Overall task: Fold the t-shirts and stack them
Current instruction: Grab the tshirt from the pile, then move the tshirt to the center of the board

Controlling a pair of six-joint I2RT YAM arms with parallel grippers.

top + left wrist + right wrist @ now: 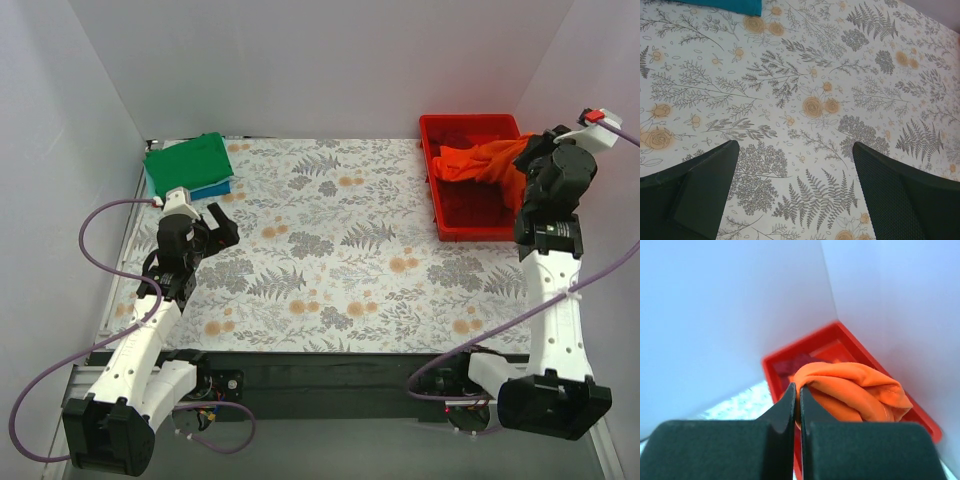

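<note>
The orange-red t-shirt (850, 390) is bunched into a lump and partly raised out of the red plastic bin (470, 232), which sits at the far right corner of the desk (330, 265). One end of the shirt is drawn up toward the bin's right side and the rest trails back down inside. My right fingers (796, 402) are pressed together on a fold at the shirt's edge, pinching the cloth between their tips above the bin.

At the far left corner of the desk the green t-shirt (188, 160) lies folded on top of the blue t-shirt (216, 188). The blue one is folded too, and its edge peeks out along the near side.

My left fingers (702, 192) stand wide apart with nothing between them. They hover over the desk's fern-and-flower print, on the near side of that pair. A strip of teal cloth from the pair shows at the top edge of my left wrist view. My two arms are well apart.
</note>
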